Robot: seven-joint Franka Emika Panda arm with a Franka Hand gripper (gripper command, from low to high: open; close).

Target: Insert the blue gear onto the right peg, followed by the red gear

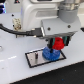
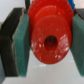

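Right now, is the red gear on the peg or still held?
Still held. In the wrist view the tool pads clamp the red gear on both sides; outside, it hangs above the blue gear.

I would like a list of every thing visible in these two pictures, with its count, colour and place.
red gear: one, bright red, held between the pincer's pads, above the blue gear.
blue gear: one, bright blue, resting on the grey plate, under the red gear.
plate: one, grey with black border, flat on the white table.
pin: one thin pin visible, dark, upright on the plate, toward the exterior view's left of the blue gear.
table: one, white, under everything.
cables: black, across the front of the arm.
pincer: one, shut on the red gear; pads teal.
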